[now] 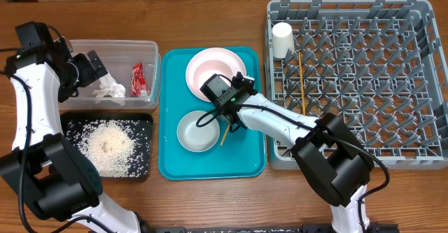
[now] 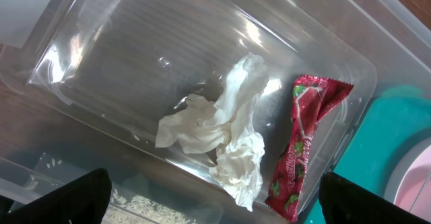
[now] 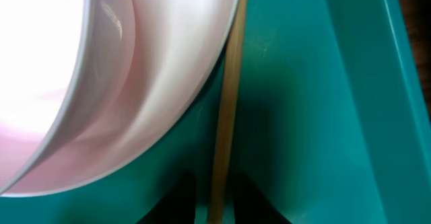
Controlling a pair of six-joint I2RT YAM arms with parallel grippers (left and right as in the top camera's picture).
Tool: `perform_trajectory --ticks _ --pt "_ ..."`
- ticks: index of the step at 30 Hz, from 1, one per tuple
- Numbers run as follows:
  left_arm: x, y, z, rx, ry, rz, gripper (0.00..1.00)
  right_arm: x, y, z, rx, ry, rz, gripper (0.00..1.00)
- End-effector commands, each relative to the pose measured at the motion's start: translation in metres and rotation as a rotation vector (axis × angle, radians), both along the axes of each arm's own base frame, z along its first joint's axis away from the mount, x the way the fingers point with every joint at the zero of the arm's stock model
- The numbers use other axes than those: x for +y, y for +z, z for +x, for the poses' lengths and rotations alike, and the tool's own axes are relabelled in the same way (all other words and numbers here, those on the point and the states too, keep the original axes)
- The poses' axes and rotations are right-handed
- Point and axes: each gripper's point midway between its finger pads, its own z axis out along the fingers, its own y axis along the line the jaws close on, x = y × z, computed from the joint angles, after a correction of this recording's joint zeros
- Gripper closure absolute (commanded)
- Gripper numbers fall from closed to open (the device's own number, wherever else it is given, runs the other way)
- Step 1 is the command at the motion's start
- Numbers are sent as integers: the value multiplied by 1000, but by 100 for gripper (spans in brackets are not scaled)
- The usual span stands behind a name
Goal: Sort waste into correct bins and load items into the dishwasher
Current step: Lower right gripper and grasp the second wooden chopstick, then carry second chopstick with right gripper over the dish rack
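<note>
The crumpled white tissue (image 1: 110,89) (image 2: 222,136) and the red snack wrapper (image 1: 138,79) (image 2: 303,143) lie in the clear tub (image 1: 126,45). My left gripper (image 1: 94,68) (image 2: 215,200) hovers over the tub, open and empty. Rice (image 1: 105,145) lies in the black tray (image 1: 143,121). The pink plate (image 1: 213,68) and a grey-white bowl (image 1: 198,131) (image 3: 101,103) sit on the teal tray (image 1: 245,156). My right gripper (image 1: 231,124) (image 3: 219,197) is down on that tray, its fingers close on either side of a chopstick (image 1: 225,133) (image 3: 229,96) beside the bowl. The other bowl is on the pink plate.
The grey dish rack (image 1: 350,6) fills the right side. The white cup (image 1: 282,39) stands in its back left corner, and the second chopstick (image 1: 302,79) lies among the pegs near it. My right arm reaches from the front across the rack's left edge.
</note>
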Motion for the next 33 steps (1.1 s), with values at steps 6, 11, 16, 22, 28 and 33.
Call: perform_trajectory --ticks 6,11,16,22,28,33 --pt "-3 19 4 -41 -28 31 0 -4 -7 -2 7 -9 -22 85" --pt "-3 19 4 -41 -28 31 0 -5 -7 -2 9 -9 -24 88" --pt "-3 19 4 -41 -27 31 0 -5 -7 -2 10 -8 -25 90" --pt "-3 19 4 -41 -28 31 0 -4 -7 -3 13 -7 -18 96" --pt "-3 19 4 -41 -28 31 0 -1 2 1 -2 0 -13 96" --pt "-3 19 4 -41 -28 31 0 -2 35 9 -46 -7 10 96"
